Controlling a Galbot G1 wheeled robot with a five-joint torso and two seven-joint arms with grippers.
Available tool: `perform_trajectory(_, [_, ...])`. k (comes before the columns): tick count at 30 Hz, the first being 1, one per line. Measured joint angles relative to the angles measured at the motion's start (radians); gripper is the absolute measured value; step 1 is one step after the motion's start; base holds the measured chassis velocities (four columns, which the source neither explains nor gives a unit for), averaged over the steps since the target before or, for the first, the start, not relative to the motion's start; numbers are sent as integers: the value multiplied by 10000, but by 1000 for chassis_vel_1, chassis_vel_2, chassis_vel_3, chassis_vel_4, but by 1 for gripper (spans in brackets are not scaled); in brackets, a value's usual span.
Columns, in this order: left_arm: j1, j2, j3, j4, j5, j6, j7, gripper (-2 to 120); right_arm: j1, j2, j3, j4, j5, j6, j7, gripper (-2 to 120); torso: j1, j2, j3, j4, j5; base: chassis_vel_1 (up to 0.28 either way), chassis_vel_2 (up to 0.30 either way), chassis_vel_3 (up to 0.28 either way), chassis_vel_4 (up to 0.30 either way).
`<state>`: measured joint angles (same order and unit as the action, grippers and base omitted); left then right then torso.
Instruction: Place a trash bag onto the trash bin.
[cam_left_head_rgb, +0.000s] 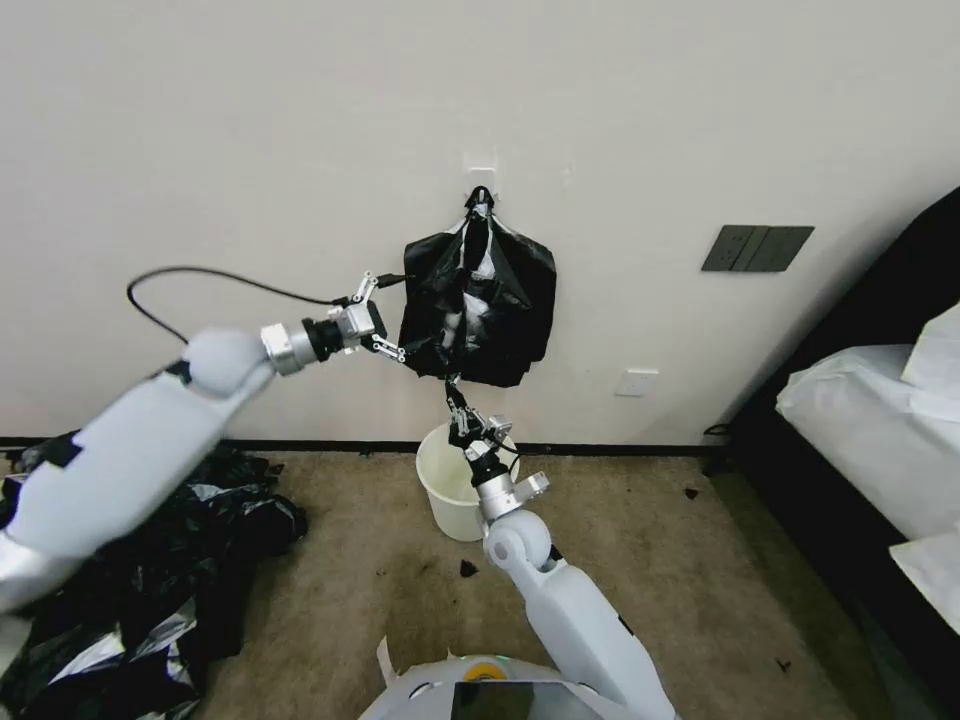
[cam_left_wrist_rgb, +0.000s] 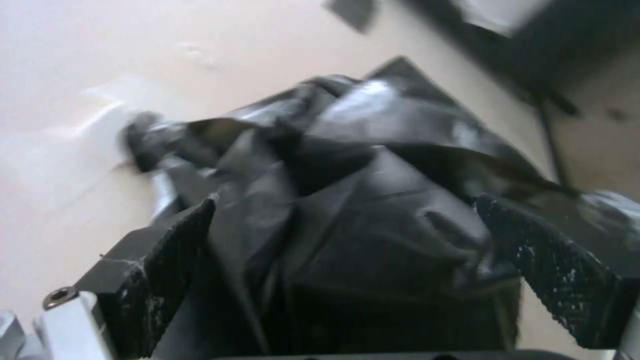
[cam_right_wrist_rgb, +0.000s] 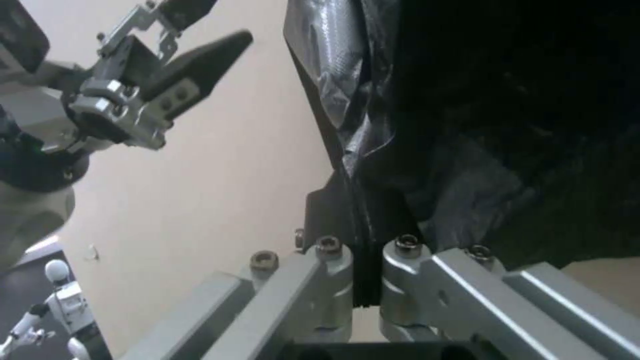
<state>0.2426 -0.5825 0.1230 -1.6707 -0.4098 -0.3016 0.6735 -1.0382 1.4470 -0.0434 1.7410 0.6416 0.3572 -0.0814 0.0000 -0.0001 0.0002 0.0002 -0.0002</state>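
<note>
A flat black bundle (cam_left_head_rgb: 478, 305) with a knotted top hangs from a wall hook (cam_left_head_rgb: 481, 165). My right gripper (cam_left_head_rgb: 453, 388) reaches up from below and is shut on a thin layer of glossy black film, the trash bag (cam_right_wrist_rgb: 373, 165), at the bundle's lower edge. My left gripper (cam_left_head_rgb: 394, 316) is open at the bundle's left edge, and its fingers (cam_left_wrist_rgb: 167, 260) straddle the crumpled film (cam_left_wrist_rgb: 360, 210). The cream-white trash bin (cam_left_head_rgb: 445, 500) stands on the floor directly under the bundle, partly covered by my right wrist.
A big heap of black bags (cam_left_head_rgb: 150, 560) lies on the carpet at the left. A dark bed frame with white bedding (cam_left_head_rgb: 870, 420) fills the right side. On the wall are a dark switch plate (cam_left_head_rgb: 757, 248) and a white socket (cam_left_head_rgb: 636, 382).
</note>
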Motion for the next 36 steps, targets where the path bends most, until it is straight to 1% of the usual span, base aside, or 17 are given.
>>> perform_trajectory(1, [-324, -47, 178, 60, 239, 48, 357, 100, 12, 37, 8, -13, -23, 1, 7, 0, 1, 0, -1, -1, 2, 0, 0, 0, 0])
perform_trajectory(2, [-324, -47, 178, 60, 239, 48, 357, 100, 12, 37, 8, -13, -23, 1, 7, 0, 1, 0, -1, -1, 2, 0, 0, 0, 0])
perform_trajectory(4, [-814, -190, 488, 81, 679, 331, 979, 100, 51, 117, 15, -52, -107, 0, 24, 0, 0, 0, -1, -2, 2, 0, 0, 0, 0])
perform_trajectory(6, [-993, -385, 631, 24, 938, 714, 1116, 100, 92, 187, 18, -75, -204, -5, 32, 0, 0, 0, -1, -2, 2, 0, 0, 0, 0])
perform_trajectory(7, [-993, -385, 631, 24, 938, 714, 1116, 100, 92, 187, 18, -75, -204, -5, 32, 0, 0, 0, -1, -2, 2, 0, 0, 0, 0])
perform_trajectory(10, [-963, -656, 743, -123, 1197, 1331, 739, 100, 109, 292, 22, -89, -282, -17, 46, 0, 0, 0, 0, -4, 2, 0, 0, 0, 0])
perform_trajectory(12, [-937, -686, 762, -163, 1226, 1441, 641, 100, 109, 311, 22, -90, -297, -18, 48, 0, 0, 0, -1, -4, 2, 0, 0, 0, 0])
perform_trajectory(14, [-840, -755, 809, -291, 1429, 1783, 292, 100, 67, 377, 22, -88, -391, -22, 53, 0, 0, 0, -1, -2, 1, 0, 0, 0, 0])
perform_trajectory(19, [-847, -773, 829, -359, 2286, 1858, -143, 100, -59, 495, 11, -67, -552, -25, 58, 0, 0, 0, -1, -1, 1, 0, 0, 0, 0])
perform_trajectory(22, [-855, -779, 897, -455, 2635, 1869, -573, 93, -112, 573, -33, -65, -652, -25, 61, 0, 0, 0, -2, -2, 2, 0, 0, 0, 0])
perform_trajectory(24, [-787, -784, 904, -546, 2876, 1882, -797, 84, -146, 652, -104, -66, -741, -25, 63, 0, 0, 0, -2, -3, 2, 0, 0, 0, 0])
perform_trajectory(25, [-787, -784, 904, -546, 2876, 1882, -797, 84, -146, 652, -104, -66, -741, -25, 63, 0, 0, 0, -2, -3, 2, 0, 0, 0, 0])
perform_trajectory(29, [-579, -668, 789, -741, 3163, 1944, -1028, 64, -163, 765, -165, -98, -829, -25, 68, 0, 0, 0, -2, -1, 2, 0, 0, 0, 0])
perform_trajectory(31, [-549, -648, 762, -759, 3185, 1954, -1036, 61, -162, 772, -165, -99, -831, -26, 70, 0, 0, 0, -2, -1, 2, 0, 0, 0, 0])
perform_trajectory(33, [-400, -578, 615, -832, 3269, 2028, -1039, 50, -128, 788, -162, -101, -833, -26, 79, 0, 0, 0, -2, -1, 2, 0, 0, 0, 0])
perform_trajectory(34, [-400, -578, 615, -832, 3269, 2028, -1039, 50, -128, 788, -162, -101, -833, -26, 79, 0, 0, 0, -2, -1, 2, 0, 0, 0, 0])
perform_trajectory(36, [-238, -545, 465, -891, 3293, 2136, -1039, 39, -102, 789, -139, -94, -832, -28, 90, 0, 0, 0, -2, -2, 2, 0, 0, 0, 0])
